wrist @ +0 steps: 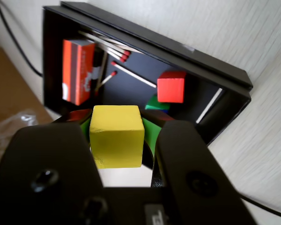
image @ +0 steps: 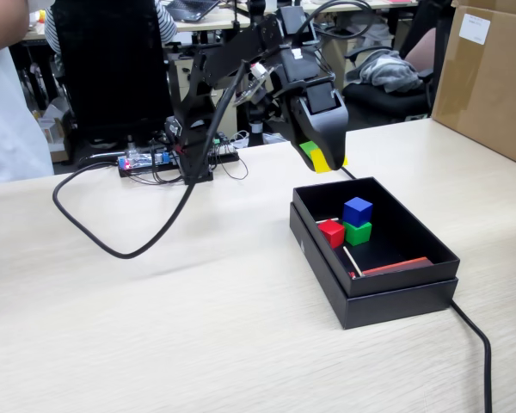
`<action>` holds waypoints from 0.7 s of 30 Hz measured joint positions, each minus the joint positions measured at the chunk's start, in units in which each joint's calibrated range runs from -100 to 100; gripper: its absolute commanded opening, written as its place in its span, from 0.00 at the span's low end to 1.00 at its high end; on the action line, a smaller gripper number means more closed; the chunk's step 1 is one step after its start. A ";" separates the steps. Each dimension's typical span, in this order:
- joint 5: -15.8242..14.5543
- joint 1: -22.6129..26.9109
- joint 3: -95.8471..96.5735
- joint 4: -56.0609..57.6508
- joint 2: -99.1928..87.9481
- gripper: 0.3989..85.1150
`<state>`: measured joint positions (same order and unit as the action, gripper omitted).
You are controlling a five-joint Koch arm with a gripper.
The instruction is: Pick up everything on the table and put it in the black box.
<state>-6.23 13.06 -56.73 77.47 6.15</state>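
Surface: the table, pale wood-grain, is seen to carry all items; an office with chairs and seated persons is visible behind it in the fixed view.

Item 1, nearest in the fixed view: a black cable, run off the table edge at 5 o'clock from the black box.

Item 2: the black box, shallow and nested in its lid. Inside are recorded the red cube, the green cube and the blue cube, the blue apparently stacked on the green. A red strip lies along the near wall. In the wrist view, matchsticks and a red matchbox are shown at the box's other end.

Item 3: the gripper, held in the air just behind the box's far rim. It is closed on the yellow cube, gripped on two opposite faces.

Key relation: the box interior is judged to lie at 5 o'clock from the gripper in the fixed view, and lower. A short advance over the rim is needed before release; bare floor appears available beside the three cubes.

Item 4, farthest: a brown carton at 2 o'clock.
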 measured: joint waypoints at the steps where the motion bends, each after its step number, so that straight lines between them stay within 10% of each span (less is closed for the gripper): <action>1: -0.29 0.49 0.09 0.00 1.94 0.17; 21: -1.95 2.44 5.11 0.85 16.70 0.29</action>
<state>-8.18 15.51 -51.62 78.32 22.85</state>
